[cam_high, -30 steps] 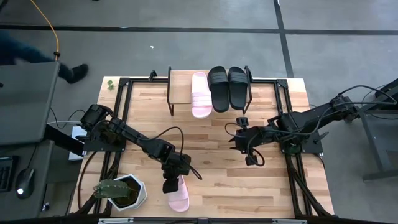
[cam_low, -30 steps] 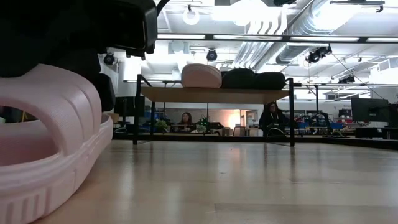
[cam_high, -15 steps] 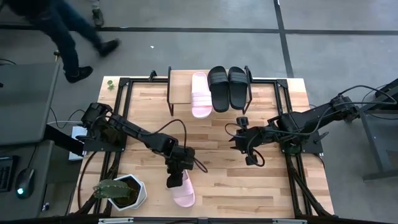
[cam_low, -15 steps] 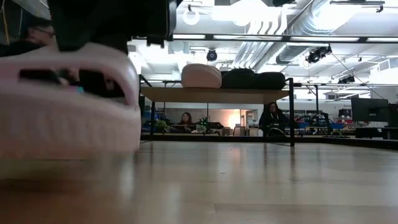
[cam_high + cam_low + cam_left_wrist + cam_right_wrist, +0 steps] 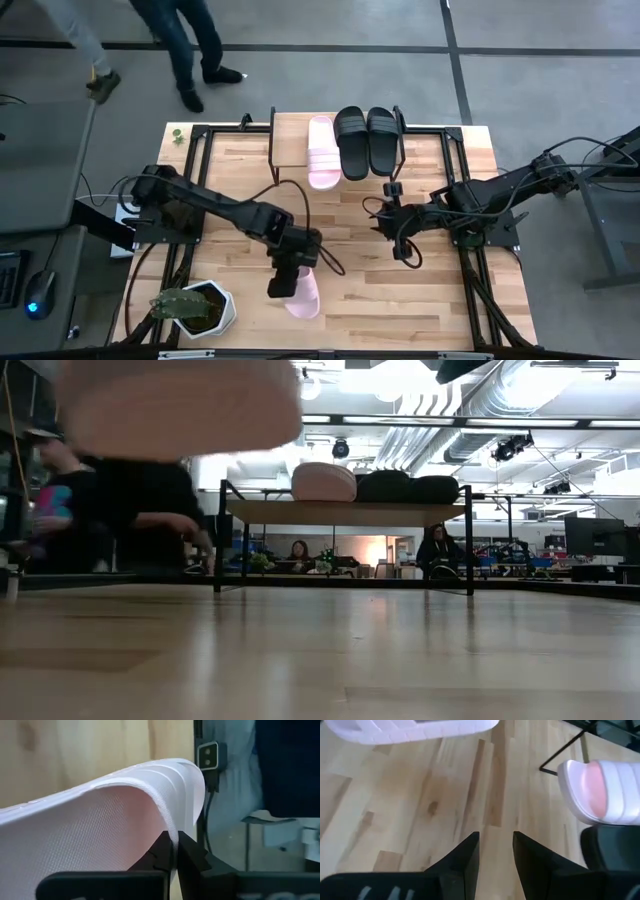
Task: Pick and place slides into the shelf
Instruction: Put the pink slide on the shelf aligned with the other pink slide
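Observation:
One pale pink slide point(image 5: 303, 292) is off the table in my left gripper point(image 5: 284, 281), near the table's near edge; in the low view it point(image 5: 180, 405) floats high at the left. My left gripper point(image 5: 173, 851) is shut on its ribbed strap. The shelf point(image 5: 290, 150) stands at the far edge. On its top board lie another pale pink slide point(image 5: 320, 150) and two black slides point(image 5: 352, 141) point(image 5: 383, 139). My right gripper point(image 5: 402, 252) waits open over the table's right middle, and its wrist view point(image 5: 495, 851) shows bare wood between the fingers. My left gripper pinches the pink slide's ribbed strap at its edge point(image 5: 167, 822) between the two fingertips point(image 5: 162, 851). It comes from above. The slide is lifted clear of the table, its sole point(image 5: 180, 420) roughly level.
A potted plant in a white pot point(image 5: 196, 306) stands at the near left corner, close to the left arm. Black frame rails point(image 5: 190, 200) run along both table sides. Bare wood point(image 5: 340, 215) lies between the shelf and the grippers. People walk beyond the far edge point(image 5: 190, 40).
My left gripper has risen and moved toward the table's right and slightly toward the far edge, carrying the pink slide. The slide rested on the table a second ago and now hangs clear above it. The right arm has kept nearly still.

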